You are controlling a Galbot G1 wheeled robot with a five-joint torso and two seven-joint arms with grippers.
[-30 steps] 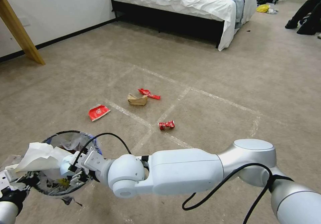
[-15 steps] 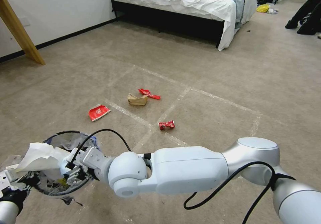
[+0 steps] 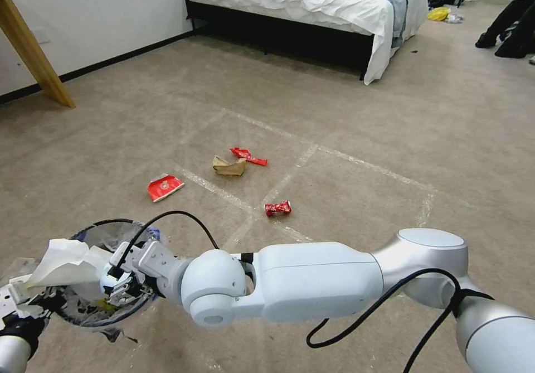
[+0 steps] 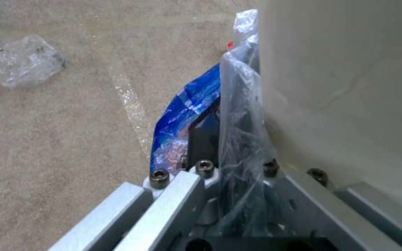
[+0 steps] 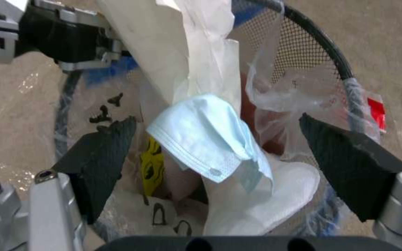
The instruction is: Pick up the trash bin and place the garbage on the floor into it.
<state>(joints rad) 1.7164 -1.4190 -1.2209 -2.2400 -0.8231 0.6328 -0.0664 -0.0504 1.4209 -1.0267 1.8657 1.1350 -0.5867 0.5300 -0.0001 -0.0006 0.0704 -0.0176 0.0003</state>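
The left gripper (image 3: pixel 16 301) clamps the trash bin (image 3: pixel 97 233) rim at the head view's 8 o'clock. The right gripper (image 5: pixel 217 153), fingers spread wide, hangs over it; its wrist camera shows a blue mask (image 5: pixel 201 139), apparently loose inside. A crushed can (image 3: pixel 277 208) lies on the floor (image 3: pixel 362 139).

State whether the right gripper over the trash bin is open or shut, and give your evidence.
Open. In its wrist view the right gripper has its two black pads wide apart, nothing between them; the blue mask lies below, inside the trash bin.
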